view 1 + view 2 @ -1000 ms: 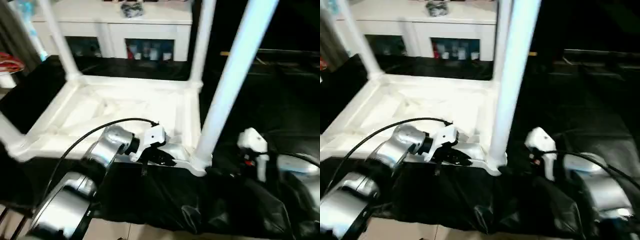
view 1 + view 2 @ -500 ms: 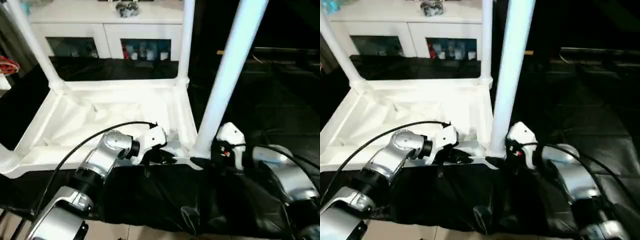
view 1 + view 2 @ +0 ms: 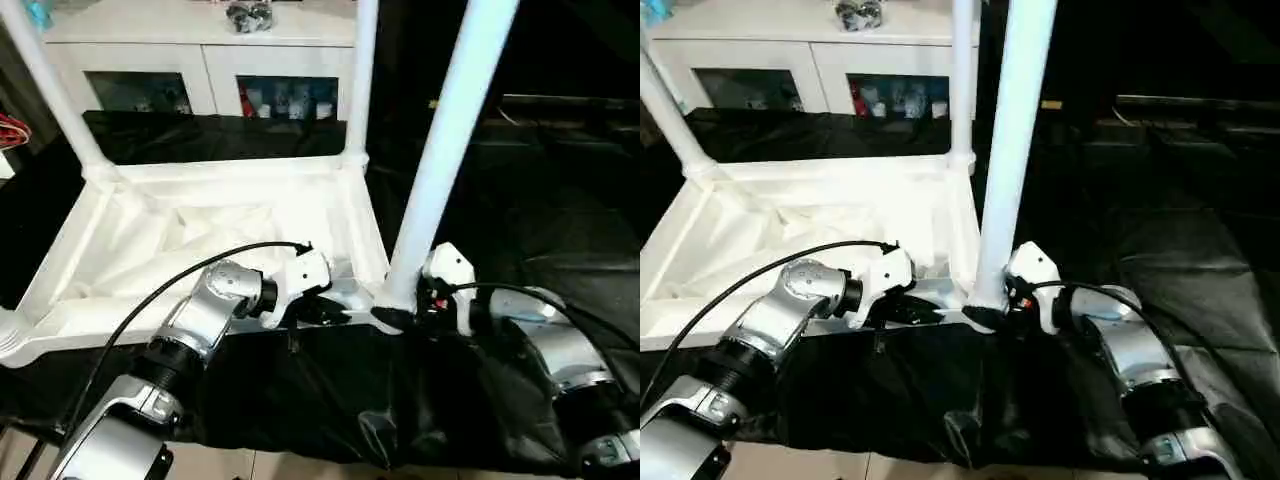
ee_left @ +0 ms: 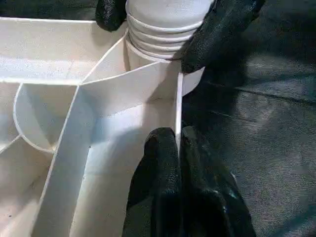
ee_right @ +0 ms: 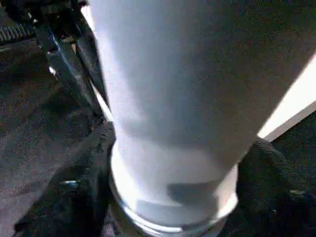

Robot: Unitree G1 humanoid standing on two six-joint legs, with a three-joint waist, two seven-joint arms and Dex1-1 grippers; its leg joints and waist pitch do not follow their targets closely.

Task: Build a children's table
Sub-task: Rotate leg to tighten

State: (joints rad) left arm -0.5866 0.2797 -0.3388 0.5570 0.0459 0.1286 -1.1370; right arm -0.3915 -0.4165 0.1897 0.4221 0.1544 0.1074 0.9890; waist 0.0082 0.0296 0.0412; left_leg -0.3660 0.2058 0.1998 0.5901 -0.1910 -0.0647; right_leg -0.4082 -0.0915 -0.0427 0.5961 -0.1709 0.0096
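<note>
The children's table top (image 3: 200, 230) lies upside down on black cloth, ribbed underside up. White legs stand in its corner sockets: the near right leg (image 3: 450, 130), the far right leg (image 3: 362, 70) and the far left leg (image 3: 50, 90). My left gripper (image 3: 335, 315) is shut on the thin near rim wall (image 4: 175, 98), one finger on each side, just left of the near right socket. My right gripper (image 3: 420, 300) sits at the foot of the near right leg. Its black fingers (image 4: 217, 29) are closing on both sides of the leg's ribbed base (image 4: 163, 24).
A white cabinet (image 3: 200, 30) with glass-fronted compartments stands behind the table, with a dark object (image 3: 250, 15) on top. Black cloth (image 3: 520, 200) covers the surface to the right. Pale floor (image 3: 300, 470) shows past the cloth's front edge. Something red (image 3: 12, 128) sits at the far left.
My right gripper has moved left from the cloth to the near right leg's foot and is closing around it. The left gripper has kept its hold on the rim. The camera has shifted.
</note>
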